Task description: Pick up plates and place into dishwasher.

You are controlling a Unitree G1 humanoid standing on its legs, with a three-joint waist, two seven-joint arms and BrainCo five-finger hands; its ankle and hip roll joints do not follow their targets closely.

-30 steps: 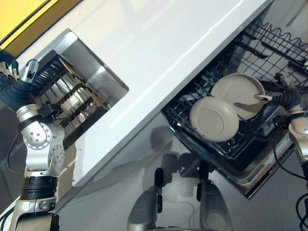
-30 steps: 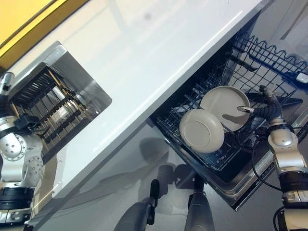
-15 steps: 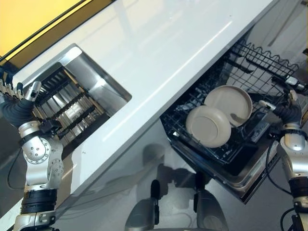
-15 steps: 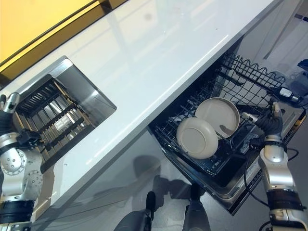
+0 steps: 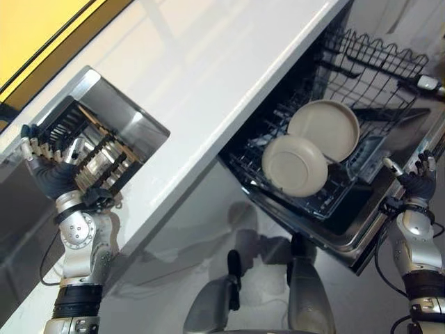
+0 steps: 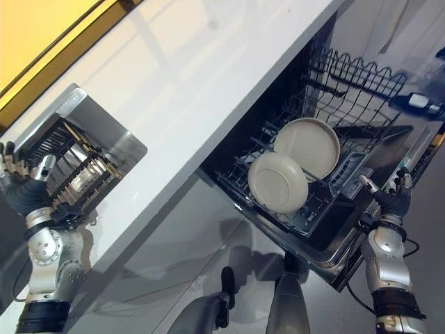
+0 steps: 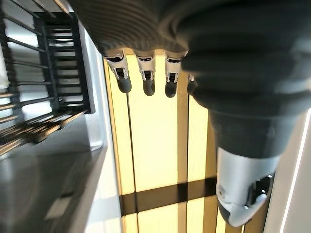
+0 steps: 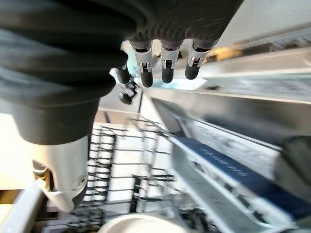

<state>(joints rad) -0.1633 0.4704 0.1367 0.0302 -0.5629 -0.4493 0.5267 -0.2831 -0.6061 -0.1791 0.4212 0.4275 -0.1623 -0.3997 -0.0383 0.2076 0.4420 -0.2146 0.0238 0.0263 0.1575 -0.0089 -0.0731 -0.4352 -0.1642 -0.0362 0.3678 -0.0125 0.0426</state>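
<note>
Two beige plates lie nearly flat in the dishwasher's lower rack (image 5: 306, 202): a smaller one (image 5: 295, 165) in front and a larger one (image 5: 324, 130) behind it. My right hand (image 5: 419, 179) hovers open beside the dishwasher's open door, clear of the rack and holding nothing; its straight fingers (image 8: 165, 68) show in the right wrist view, with a plate's rim (image 8: 131, 224) below. My left hand (image 5: 47, 167) is raised open at the sink's near corner, its fingers (image 7: 146, 80) straight and holding nothing.
A white counter (image 5: 208, 76) runs diagonally across the view. Its steel sink (image 5: 104, 149) holds a black wire rack (image 5: 97, 156). The dishwasher's door (image 5: 361, 240) lies open toward me, and the upper part of the rack (image 5: 368, 62) rises behind the plates.
My right hand has drawn back from the larger plate to beside the open door. The camera has shifted, so the counter and sink sit differently. My left hand has lowered a little.
</note>
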